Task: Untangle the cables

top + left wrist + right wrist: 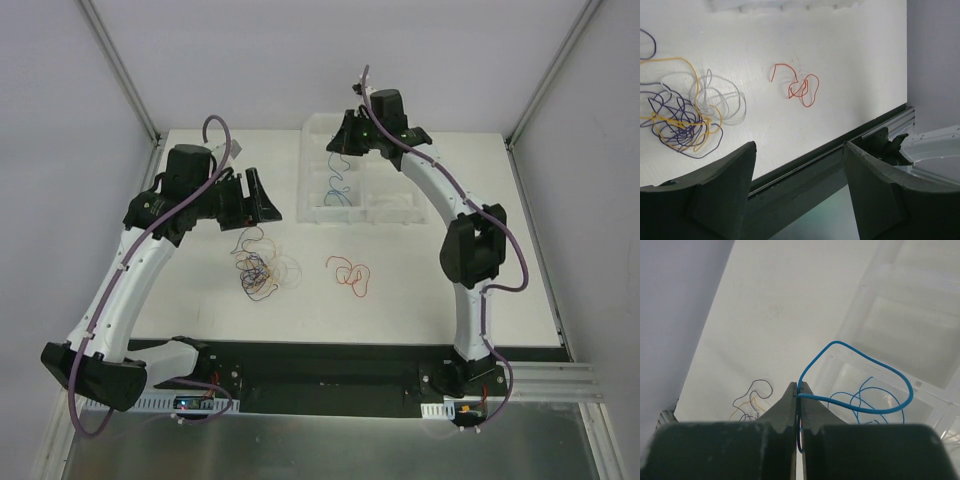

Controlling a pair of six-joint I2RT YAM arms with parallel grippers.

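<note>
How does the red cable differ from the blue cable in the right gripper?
The red cable lies on the table, untouched; the blue cable hangs from the shut jaws of the right gripper, over the tray. Red is bunched in small loops; blue opens into one wide loop. Both are thin and apart from the tangle.

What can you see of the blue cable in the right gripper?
The blue cable is a thin, smooth, flexible wire, seemingly plastic-coated. The shut right gripper clamps it at the jaw tips, and a wide loop springs out from there, above the clear compartment tray. More blue curls lie or hang in a compartment below; whether they are the same cable is unclear.
</note>
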